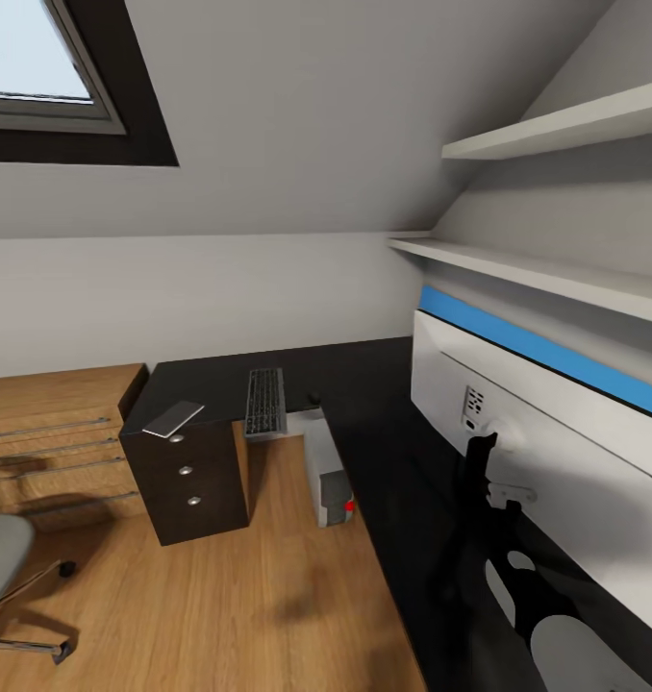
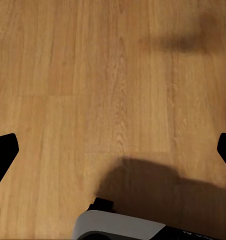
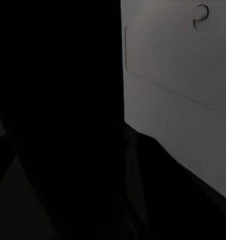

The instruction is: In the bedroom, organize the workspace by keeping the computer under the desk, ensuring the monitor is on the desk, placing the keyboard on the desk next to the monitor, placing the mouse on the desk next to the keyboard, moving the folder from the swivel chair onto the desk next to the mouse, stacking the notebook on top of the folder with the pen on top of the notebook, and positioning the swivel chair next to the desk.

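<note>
Left wrist view has my left gripper spread wide with nothing in it, one dark fingertip at each side edge and only wood floor between them. My right gripper, seen from the head view, reaches up against the white back of the monitor, around the stand mount. Can't tell if it's clamped on anything, since the fingers merge into the black stand.

The monitor sits on the black desk, screen facing the wall, a blue panel on the wall showing above its top edge. The keyboard lies at the desk's inner corner, hanging a bit over the edge. The computer stands underneath, red spot low on its front. On the drawer unit is a flat grey thing I can't identify. The chair is well apart from the desk.

Worry: if I shove or twist that monitor from the stand, it could tip or slide off the desk, it's a big panel on a thin stand.

Right wrist view gives a close look at the monitor's back panel, everything else black. Only the head view gives me the layout.
</note>
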Tool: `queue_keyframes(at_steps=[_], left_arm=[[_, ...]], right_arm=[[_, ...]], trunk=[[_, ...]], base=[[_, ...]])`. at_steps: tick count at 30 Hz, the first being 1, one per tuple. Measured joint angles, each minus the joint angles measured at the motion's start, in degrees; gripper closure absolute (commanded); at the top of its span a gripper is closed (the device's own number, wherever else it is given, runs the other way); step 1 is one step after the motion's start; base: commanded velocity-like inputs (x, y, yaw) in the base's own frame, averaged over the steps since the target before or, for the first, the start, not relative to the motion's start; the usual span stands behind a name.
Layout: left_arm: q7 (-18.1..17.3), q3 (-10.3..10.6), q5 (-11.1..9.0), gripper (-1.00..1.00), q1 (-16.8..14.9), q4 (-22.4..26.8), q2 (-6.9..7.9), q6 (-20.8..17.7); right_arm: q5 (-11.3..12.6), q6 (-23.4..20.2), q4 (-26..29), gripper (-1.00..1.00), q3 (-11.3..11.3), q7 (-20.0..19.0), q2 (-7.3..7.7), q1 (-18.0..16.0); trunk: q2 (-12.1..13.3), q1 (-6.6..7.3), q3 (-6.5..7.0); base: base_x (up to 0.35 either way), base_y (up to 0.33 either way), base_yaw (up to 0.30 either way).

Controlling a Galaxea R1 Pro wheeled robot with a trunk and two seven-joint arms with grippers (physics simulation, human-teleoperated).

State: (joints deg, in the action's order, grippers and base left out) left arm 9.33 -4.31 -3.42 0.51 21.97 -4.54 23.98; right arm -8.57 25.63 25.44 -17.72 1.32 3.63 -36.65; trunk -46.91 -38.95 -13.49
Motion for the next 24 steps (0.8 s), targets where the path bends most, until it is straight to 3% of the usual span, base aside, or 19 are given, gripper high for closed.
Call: queue_keyframes(at_steps=[12,18,24], left_arm=[[0.0,0.0,0.0,-1.00,0.0,0.0,0.00,0.0],[0.0,0.0,0.0,-1.00,0.0,0.0,0.00,0.0],[0.0,0.0,0.0,-1.00,0.0,0.0,0.00,0.0]], right_arm=[[-0.1,0.0,0.0,1.00,0.1,-0.7,0.03,0.0],[-1.2,0.1,-0.1,1.00,0.8,-6.5,0.12,0.1],[-0.7,0.0,0.0,1.00,0.5,-7.9,0.19,0.1]], trunk=[[0.0,0.00,0.00],[0.0,0.00,0.00],[0.0,0.00,0.00]], base=[[0.000,-0.029,0.000],[0.000,0.000,0.000],[0.000,0.000,0.000]])
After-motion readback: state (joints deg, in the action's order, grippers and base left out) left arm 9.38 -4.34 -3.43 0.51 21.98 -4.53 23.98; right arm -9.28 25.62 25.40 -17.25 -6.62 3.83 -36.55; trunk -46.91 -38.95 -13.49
